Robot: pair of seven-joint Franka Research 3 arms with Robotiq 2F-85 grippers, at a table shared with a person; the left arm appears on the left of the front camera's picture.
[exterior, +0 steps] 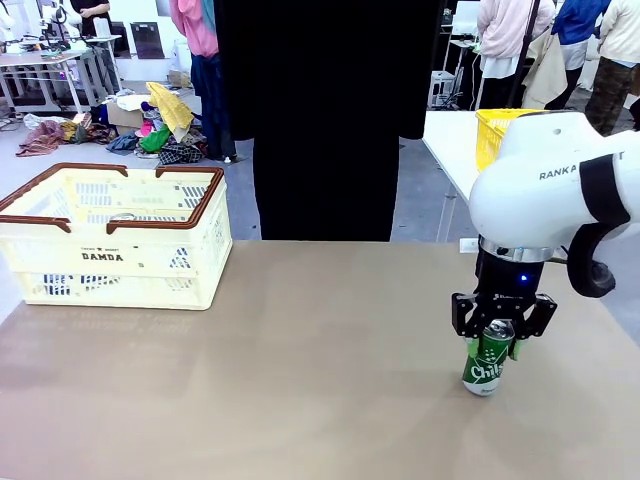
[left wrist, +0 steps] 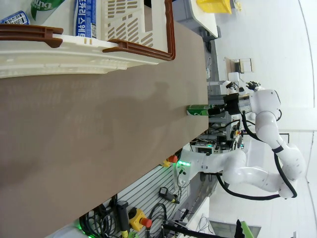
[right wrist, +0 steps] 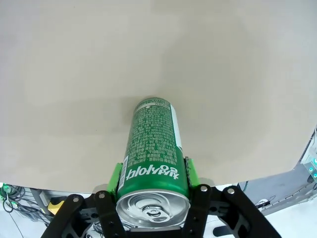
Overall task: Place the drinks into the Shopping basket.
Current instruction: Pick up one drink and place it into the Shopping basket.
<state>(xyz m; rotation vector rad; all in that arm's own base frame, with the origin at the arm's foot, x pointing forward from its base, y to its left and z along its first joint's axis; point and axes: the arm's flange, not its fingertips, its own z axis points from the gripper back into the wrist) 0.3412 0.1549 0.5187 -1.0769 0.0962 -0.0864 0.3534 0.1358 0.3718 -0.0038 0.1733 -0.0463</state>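
R pincer (exterior: 490, 345) is clamped on a green can (exterior: 486, 362), near-right part of the surface (exterior: 300, 380). Green pads sit on both sides of the can, up near its silver top. Can is upright w/ its base on the surface, white lettering facing the cam. R wrist view: same can (right wrist: 153, 153) between the pads (right wrist: 115, 179), pull-tab top nearest the lens, body running away toward the surface. R arm (exterior: 545, 185) comes in from the right, wrist straight down over the can.

L pincer: can't see it in the pics; it reads as fully wide, holding nothing that I can see.

L wrist view (rolled sideways): basket (left wrist: 89, 54) corner close up, brown rim, slotted wall; a blue can (left wrist: 83, 19) and part of a green one (left wrist: 44, 7) lie inside. Green can (left wrist: 197, 110) and R pincer (left wrist: 214, 110) show farther off across the surface.

Farther back, far-left of the surface: cream basket (exterior: 115, 262), brown rim + handles, black "DAMDA" print, well apart from the held can. A silver can top (exterior: 122, 216) shows inside thru the open top.

Beyond the far edge: black screen or drape standing at mid-surface. Behind the R arm, a yellow basket (exterior: 492, 132) on another white table.
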